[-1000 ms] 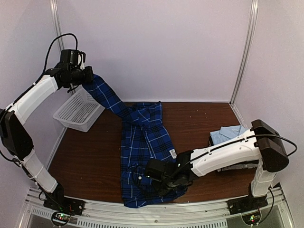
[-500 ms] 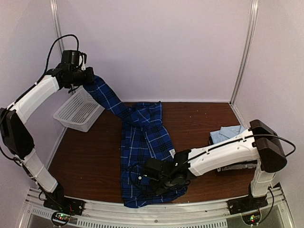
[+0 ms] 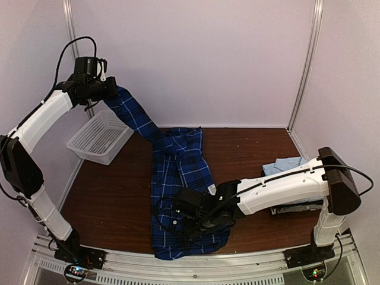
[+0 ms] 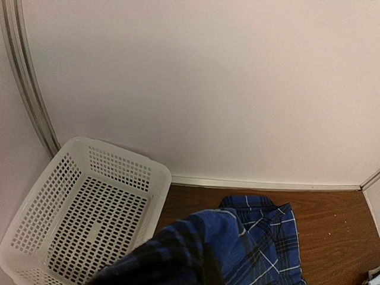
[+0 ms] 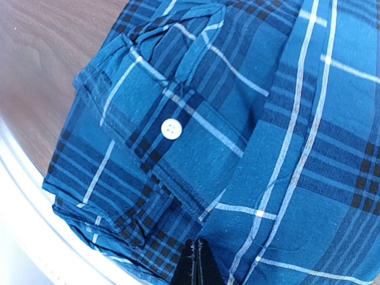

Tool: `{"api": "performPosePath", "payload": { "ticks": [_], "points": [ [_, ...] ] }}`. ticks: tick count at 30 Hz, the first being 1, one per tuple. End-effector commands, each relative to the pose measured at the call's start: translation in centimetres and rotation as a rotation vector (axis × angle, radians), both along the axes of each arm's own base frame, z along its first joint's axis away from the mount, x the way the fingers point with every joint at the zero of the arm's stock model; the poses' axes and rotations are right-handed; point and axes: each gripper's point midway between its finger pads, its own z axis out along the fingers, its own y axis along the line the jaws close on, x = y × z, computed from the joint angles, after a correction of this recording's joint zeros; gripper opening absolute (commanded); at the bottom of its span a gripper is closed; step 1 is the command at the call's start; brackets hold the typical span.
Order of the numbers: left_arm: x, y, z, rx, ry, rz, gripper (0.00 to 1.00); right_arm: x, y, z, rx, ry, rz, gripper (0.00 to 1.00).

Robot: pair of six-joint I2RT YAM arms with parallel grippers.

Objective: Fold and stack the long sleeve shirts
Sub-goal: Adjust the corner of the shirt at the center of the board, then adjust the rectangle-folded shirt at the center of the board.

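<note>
1. L hand (image 3: pixel 110 90) is up high at the far left, clamped on a sleeve of the plaid shirt (image 3: pixel 178 175). The sleeve runs taut from the hand down and to its right, into the shirt body.
2. Basket (image 3: pixel 98 139) sits on the counter (image 3: pixel 249 148) right below the L hand. In the L wrist view the plaid cloth fills the bottom edge, w/ the basket to its left.
3. Rest of the plaid shirt lies mid counter, collar end far, hem at the near edge, well below the L hand.
4. R hand (image 3: pixel 178 215) is low on the near part of the plaid shirt, tips pressed together w/ no gap. Can't tell if any cloth is nipped between them.
5. R wrist view: a white button (image 5: pixel 171 128) on folded plaid layers sits ahead and left of the tips; the shirt's near corner is at their left.
6. Blue shirt (image 3: pixel 286 166) lies folded well to the R hand's right, atop a dark pile (image 3: pixel 294 208) partly hidden by the R arm.
</note>
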Motion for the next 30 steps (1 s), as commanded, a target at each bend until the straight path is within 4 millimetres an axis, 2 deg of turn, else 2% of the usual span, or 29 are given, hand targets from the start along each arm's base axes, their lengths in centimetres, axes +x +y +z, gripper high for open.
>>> {"api": "performPosePath", "payload": {
  "ticks": [1,5,7,12,16,20,23,26,28,30],
  "points": [
    [0.4,0.2,2.6,-0.015,-0.076,0.003,0.0,-0.4,0.7,0.0,0.052,0.038,0.021,0.0],
    [0.4,-0.5,0.9,-0.017,-0.043,-0.04,0.0,-0.8,0.6,-1.3,0.085,0.09,0.023,0.0],
    [0.2,-1.5,-0.3,-0.03,-0.02,-0.093,0.0,-0.4,0.2,-1.2,0.086,0.084,0.016,0.06],
    [-1.4,-4.4,-2.4,-0.076,0.008,-0.265,0.0,1.2,-1.1,0.9,0.143,0.063,-0.014,0.27],
    [-3.1,-7.0,-3.7,-0.071,0.027,-0.376,0.0,2.7,-2.7,1.5,0.219,0.076,-0.079,0.37],
    [-3.9,-8.1,-4.6,-0.066,0.044,-0.406,0.0,5.2,-4.3,2.8,0.28,0.057,-0.152,0.43],
    [-3.9,-8.5,-4.1,-0.087,0.029,-0.409,0.0,9.0,-5.3,4.7,0.304,-0.017,-0.209,0.47],
    [-3.4,-9.9,-2.0,-0.129,-0.009,-0.447,0.0,12.8,-6.7,6.2,0.343,-0.059,-0.273,0.47],
    [-3.2,-12.2,0.1,-0.147,-0.046,-0.495,0.0,15.1,-7.8,7.0,0.374,-0.089,-0.317,0.48],
    [-3.4,-15.5,2.4,-0.156,-0.086,-0.559,0.0,17.5,-9.0,7.8,0.389,-0.122,-0.362,0.48]
  ]
}}
